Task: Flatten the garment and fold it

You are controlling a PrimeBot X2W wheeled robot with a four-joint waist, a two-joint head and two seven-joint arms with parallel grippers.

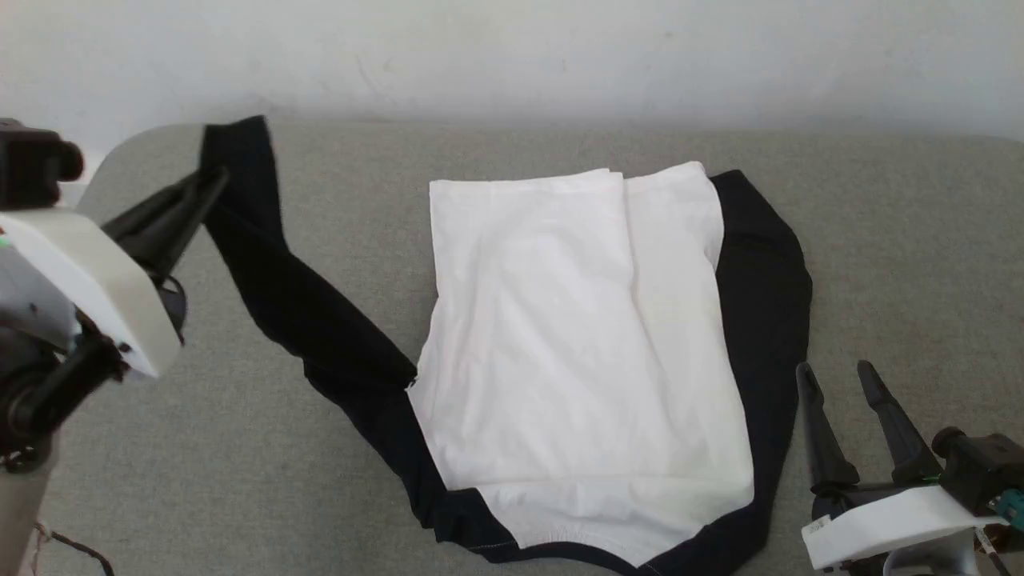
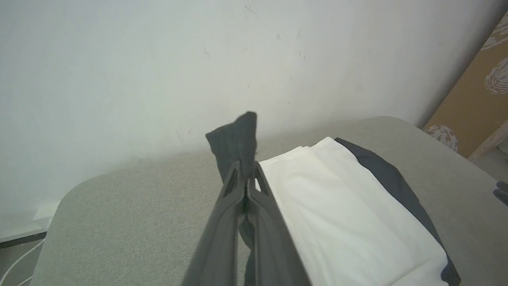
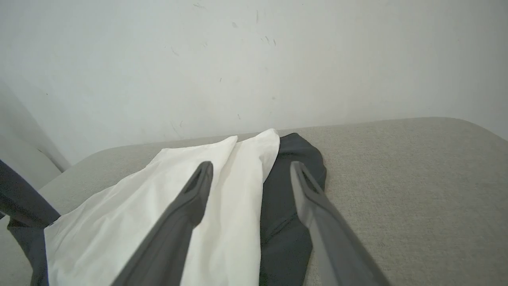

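Nearest the robot, at its lower right, the right gripper (image 1: 836, 373) hovers just beside the shirt with its two long dark fingers spread apart and nothing between them. In the right wrist view they point out over the cloth without touching it.

The garment (image 1: 576, 336), a thin, soft white shirt with long black sleeves, lies in the middle of the grey woven surface (image 1: 896, 240). Its white body is mostly flat, with one lengthwise crease. One black sleeve (image 1: 764, 296) runs along the body's right edge, not yet folded in.

Farther off on the left, the outstretched black sleeve (image 1: 312, 312) rises slantwise from the shoulder, lifted off the surface near its cuff. There the left gripper (image 1: 211, 182) has its fingers pressed together, clamped on the fabric just short of the cuff, which pokes out beyond the tips in the left wrist view. Behind it all stands the plain white wall (image 1: 512, 48).

The step in hand appears to be folding this sleeve inward. The next move probably calls for carrying the cuff across onto the white body and keeping the sleeve taut so it lands straight. The grip should let go only once the sleeve lies flat. The limp cloth could twist or drag the body askew.
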